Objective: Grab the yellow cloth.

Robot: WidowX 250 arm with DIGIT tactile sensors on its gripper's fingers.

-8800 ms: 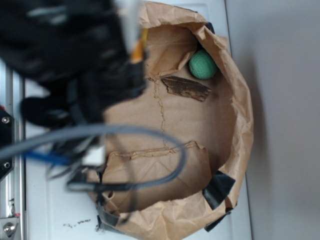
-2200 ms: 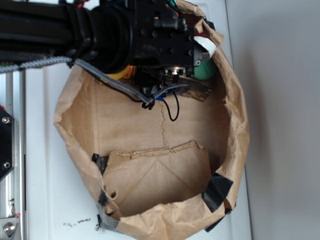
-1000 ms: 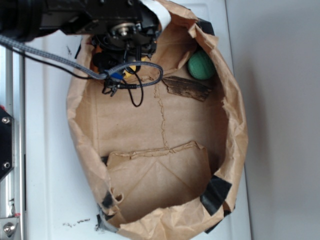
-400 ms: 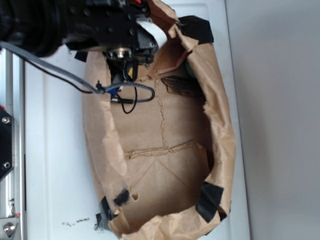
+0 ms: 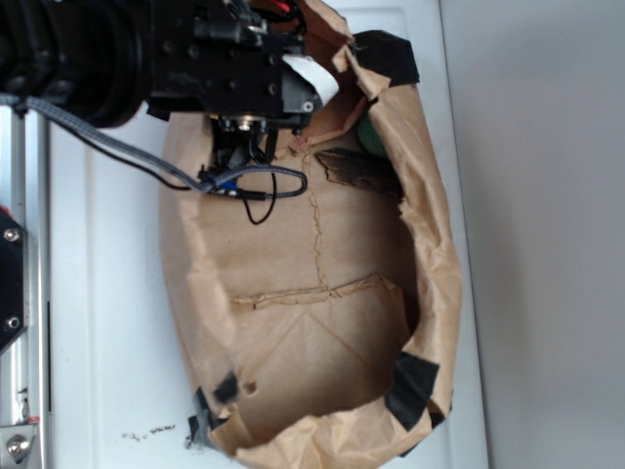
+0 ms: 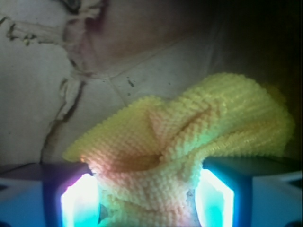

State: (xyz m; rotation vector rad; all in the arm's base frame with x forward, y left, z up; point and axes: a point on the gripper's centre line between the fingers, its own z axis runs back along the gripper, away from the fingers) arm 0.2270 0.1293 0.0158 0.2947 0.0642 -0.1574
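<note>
Bright yellow cloth (image 6: pixel 189 137) with a nubbly, ribbed weave, shading orange-pink in its folds. Glowing cyan-white fingers (image 6: pixel 78 201) on a black gripper (image 6: pixel 147 201). Tan-brown paper bag (image 5: pixel 430 244), creased, patched with black tape (image 5: pixel 415 386). Dark brown bark-like piece (image 5: pixel 361 171). Sliver of green ball (image 5: pixel 367 135). White table (image 5: pixel 107 322).
</note>
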